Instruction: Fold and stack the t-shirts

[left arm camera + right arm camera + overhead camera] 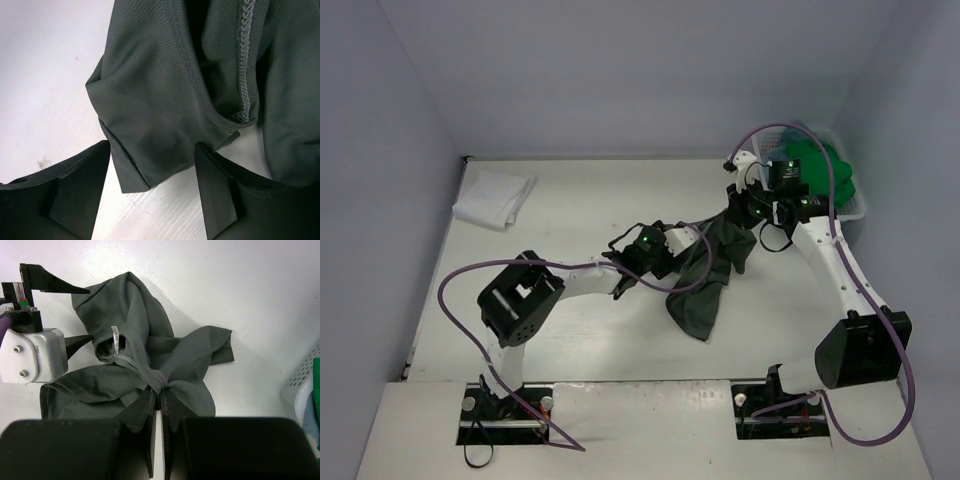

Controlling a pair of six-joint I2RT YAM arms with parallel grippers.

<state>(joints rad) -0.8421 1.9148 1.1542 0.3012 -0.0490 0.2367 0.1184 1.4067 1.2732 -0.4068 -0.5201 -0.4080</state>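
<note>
Pinching a stitched seam of the dark grey t-shirt (130,315) between jaws pressed fully together, the right tool (160,390) holds the crumpled garment near the middle of the bench (570,190), the cloth fanning out in folds around the grip. Just beside it, the left tool (151,147) stands with jaws wide, a loose corner of the same shirt lying between its fingers (80,185) but not clamped. The step in hand looks to be opening the shirt out flat before any fold. Done well, the left tool would close on that corner's hemmed edge alone, not a bunch of layers, and the two arms would then draw apart evenly so the fabric spreads without twisting. At the bench's far left corner a white t-shirt (492,197) lies folded; at the far right a white lattice basket (858,208) holds a bright green t-shirt (812,160), so most of the stack appears not yet built.
</note>
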